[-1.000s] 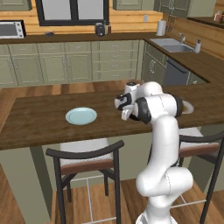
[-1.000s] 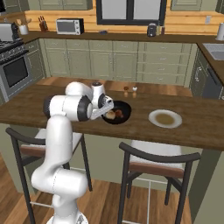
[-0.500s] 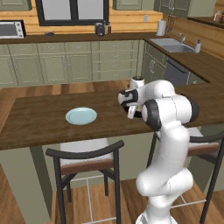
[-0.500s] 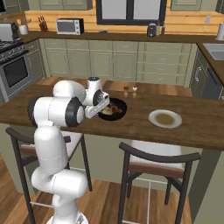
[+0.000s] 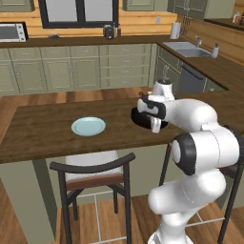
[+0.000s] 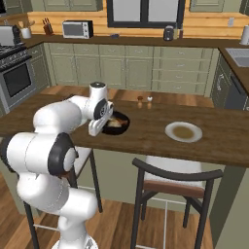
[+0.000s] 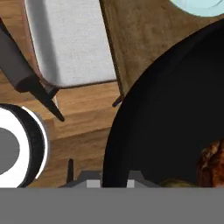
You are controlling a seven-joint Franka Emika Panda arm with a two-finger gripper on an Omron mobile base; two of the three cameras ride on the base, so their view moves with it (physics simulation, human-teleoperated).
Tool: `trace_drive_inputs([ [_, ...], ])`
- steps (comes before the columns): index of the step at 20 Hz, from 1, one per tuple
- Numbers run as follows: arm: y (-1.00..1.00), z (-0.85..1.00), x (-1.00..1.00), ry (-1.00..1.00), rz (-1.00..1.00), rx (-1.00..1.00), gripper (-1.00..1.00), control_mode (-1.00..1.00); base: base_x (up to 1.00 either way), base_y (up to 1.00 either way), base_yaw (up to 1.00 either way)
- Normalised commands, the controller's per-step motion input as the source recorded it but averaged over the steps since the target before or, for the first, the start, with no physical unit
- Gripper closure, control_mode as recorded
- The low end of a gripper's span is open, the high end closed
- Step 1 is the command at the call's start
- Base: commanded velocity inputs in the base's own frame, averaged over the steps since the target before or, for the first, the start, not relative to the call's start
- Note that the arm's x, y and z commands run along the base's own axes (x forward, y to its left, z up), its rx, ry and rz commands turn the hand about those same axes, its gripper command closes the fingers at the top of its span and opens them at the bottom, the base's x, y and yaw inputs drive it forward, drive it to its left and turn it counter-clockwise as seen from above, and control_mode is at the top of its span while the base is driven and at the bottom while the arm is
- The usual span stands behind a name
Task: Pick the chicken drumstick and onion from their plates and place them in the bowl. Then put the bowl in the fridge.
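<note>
- The pincer (image 5: 155,125) sits low at the near rim of the bowl (image 5: 141,117), its fingers drawn together and clamped on that rim; the right base view shows the same grip, pincer (image 6: 95,129) on the rim of the bowl (image 6: 121,125) at its near left side.
- The bowl, black and glossy, is held just above the wooden bench (image 5: 47,136), just beyond the pincer.
- In the hand view the bowl's dark wall (image 7: 166,109) rises directly ahead of the pincer, and inside it, off to one side, lies the chicken drumstick (image 7: 213,164), reddish-brown, with a pale sliver of the onion (image 7: 175,183) just beside it at the bottom of the bowl.
- In the right base view a brown and tan heap shows inside the bowl, just past the pincer; the two pieces cannot be told apart there.
- The pale blue plate (image 5: 88,126) lies flat on the bench, well apart from the pincer on its left side in the left base view.
- A second plate (image 6: 183,131), pale with a brownish centre, lies on the bench well to the pincer's right in the right base view.
- Two small shakers (image 6: 144,101) stand on the bench beyond the bowl, farther from the pincer.
- Two chairs stand at the bench's near edge, one chair (image 5: 94,178) below the blue plate, the other chair (image 6: 170,182) below the second plate.
</note>
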Motion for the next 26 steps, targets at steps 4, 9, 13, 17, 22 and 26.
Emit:
trace_drive_inputs([
  [4,0.04,0.71,-1.0,0.0,0.27,0.0,1.0,-1.0,0.0,0.0,0.0],
  [9,0.05,0.74,-1.0,0.0,0.24,-0.09,1.0,-1.0,0.0,0.0,0.0],
  [13,0.06,0.53,-1.0,0.0,0.14,-0.12,1.0,-1.0,0.0,0.0,0.0],
  [17,0.0,0.23,-1.0,0.0,0.0,-0.05,1.0,-1.0,0.0,0.0,0.0],
  [22,0.01,0.05,-1.0,0.0,-0.04,0.0,1.0,-1.0,0.0,0.0,0.0],
  [26,0.0,0.26,-0.7,0.0,0.0,0.0,1.0,-1.0,0.0,0.0,0.0],
])
